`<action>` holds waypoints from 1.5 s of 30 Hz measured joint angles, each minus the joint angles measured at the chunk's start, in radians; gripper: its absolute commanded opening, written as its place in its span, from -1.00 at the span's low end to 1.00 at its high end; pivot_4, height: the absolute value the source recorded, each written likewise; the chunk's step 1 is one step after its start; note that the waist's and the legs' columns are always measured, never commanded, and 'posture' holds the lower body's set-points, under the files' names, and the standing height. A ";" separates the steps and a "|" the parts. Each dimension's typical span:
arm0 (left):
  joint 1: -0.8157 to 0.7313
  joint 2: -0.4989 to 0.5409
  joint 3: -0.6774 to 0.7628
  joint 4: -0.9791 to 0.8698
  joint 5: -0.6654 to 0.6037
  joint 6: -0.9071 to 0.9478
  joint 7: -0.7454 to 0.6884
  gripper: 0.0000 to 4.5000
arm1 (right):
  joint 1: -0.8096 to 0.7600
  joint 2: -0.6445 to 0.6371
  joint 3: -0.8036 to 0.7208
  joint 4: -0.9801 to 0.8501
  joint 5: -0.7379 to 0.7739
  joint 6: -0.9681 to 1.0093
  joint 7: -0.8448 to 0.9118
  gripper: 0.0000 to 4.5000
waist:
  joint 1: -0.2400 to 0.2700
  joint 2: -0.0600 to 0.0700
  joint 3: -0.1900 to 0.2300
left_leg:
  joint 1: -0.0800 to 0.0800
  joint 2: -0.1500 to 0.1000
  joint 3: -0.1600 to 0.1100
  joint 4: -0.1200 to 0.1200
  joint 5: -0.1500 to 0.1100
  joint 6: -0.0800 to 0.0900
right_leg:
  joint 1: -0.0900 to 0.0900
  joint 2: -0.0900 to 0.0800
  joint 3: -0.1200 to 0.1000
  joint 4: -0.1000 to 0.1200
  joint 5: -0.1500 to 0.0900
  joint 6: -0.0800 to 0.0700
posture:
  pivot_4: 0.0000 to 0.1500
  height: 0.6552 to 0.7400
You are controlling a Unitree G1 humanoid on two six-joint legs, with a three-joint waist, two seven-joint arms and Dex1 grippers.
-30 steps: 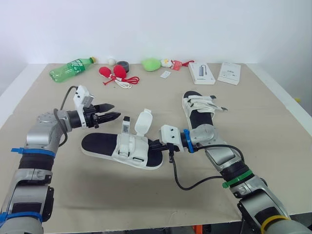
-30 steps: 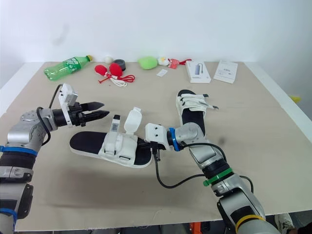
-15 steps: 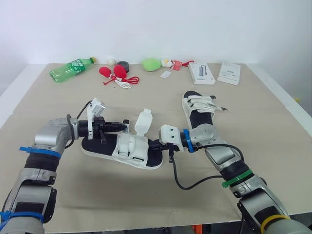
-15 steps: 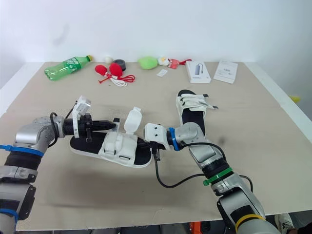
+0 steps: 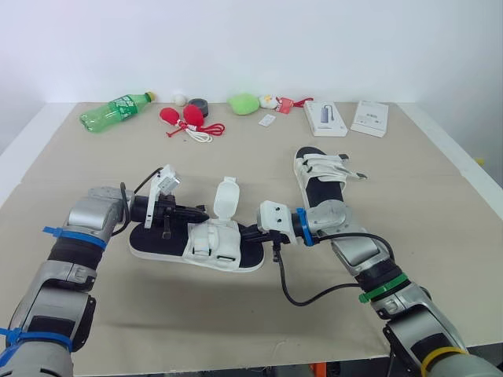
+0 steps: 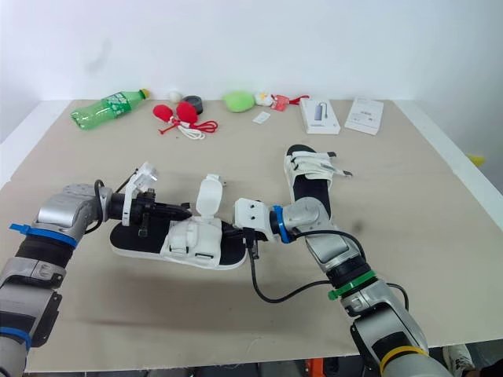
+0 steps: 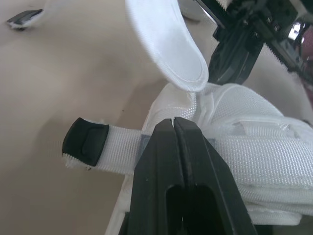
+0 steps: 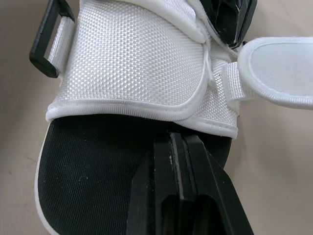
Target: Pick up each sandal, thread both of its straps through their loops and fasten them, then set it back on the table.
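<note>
Sandal [image 5: 206, 245] lies toward the table's [image 5: 236, 161] front edge. Left gripper [image 7: 174, 120], jaws together, touches its strap [image 7: 122, 146]. Right gripper [image 8: 178, 139], jaws together, meets its footbed [image 8: 88, 164].

Silver-grey arms, black left tool [image 5: 202, 213] and right tool [image 5: 243, 233].
Blue bands [image 5: 61, 234] on both; green and yellow ties, looping black cable [image 5: 291, 297] on the right.

- near sandal [image 6: 192, 239] lies flat on the table [image 6: 409, 181], one white strap flap [image 6: 208, 191] standing upright.
- left gripper [image 6: 185, 210] comes in from the robot's left, its tip at the sandal's straps.
- right gripper [image 6: 229, 233] meets the sandal's right end.
- second sandal [image 6: 310, 174] lies just beyond the right arm.
</note>
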 measured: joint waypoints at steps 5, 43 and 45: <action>-0.025 -0.050 0.028 0.074 0.027 -0.061 0.089 -0.98 | 0.000 -0.001 0.000 0.000 -0.001 0.000 -0.004 -1.00 | 0.001 0.000 0.000 | 0.000 0.000 -0.001 0.000 0.000 0.000 | 0.000 0.000 0.000 0.000 0.000 0.000 | 1.00 1.00; -0.512 -0.284 0.177 0.706 0.010 0.147 0.132 0.96 | 0.026 -0.005 -0.007 -0.041 -0.003 0.004 -0.045 -1.00 | -0.003 0.000 0.000 | -0.007 0.000 -0.011 0.001 0.001 0.000 | -0.002 0.006 -0.001 0.000 0.002 0.001 | 1.00 1.00; -0.527 -0.302 0.217 0.737 -0.001 0.124 0.191 0.85 | 0.027 -0.006 -0.006 -0.043 -0.004 0.005 -0.048 -1.00 | -0.003 0.000 0.000 | -0.006 -0.001 -0.011 0.001 0.001 -0.001 | -0.002 0.007 -0.001 0.000 0.003 0.002 | 1.00 1.00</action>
